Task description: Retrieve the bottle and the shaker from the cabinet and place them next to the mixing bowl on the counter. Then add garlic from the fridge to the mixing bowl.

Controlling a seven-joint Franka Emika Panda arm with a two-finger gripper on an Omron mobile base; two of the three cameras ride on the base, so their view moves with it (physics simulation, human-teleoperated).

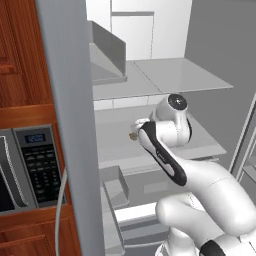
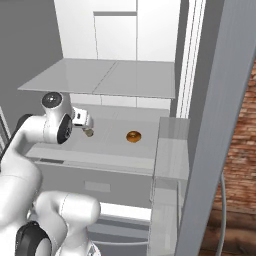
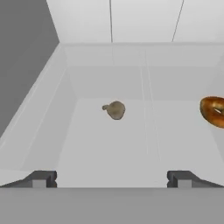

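The fridge (image 1: 165,75) stands open, and my arm reaches onto its middle white shelf (image 2: 110,145). The garlic (image 3: 115,110), a small pale tan bulb, lies on that shelf just ahead of my gripper (image 3: 111,179). The jaws are open with nothing between them, and the fingertips (image 3: 41,178) stand wide apart, short of the bulb. From the base the garlic (image 2: 89,132) shows right under the hand, and it peeks out beside the hand (image 1: 133,136) from the left side. The bottle, shaker, mixing bowl and counter are out of view.
An orange-brown ring-shaped food item (image 2: 133,136) lies on the same shelf, right of the garlic (image 3: 213,110). The grey fridge door (image 1: 65,125) stands at the left, with a microwave (image 1: 30,165) set in wood behind it. Door bins (image 2: 167,165) line the right side.
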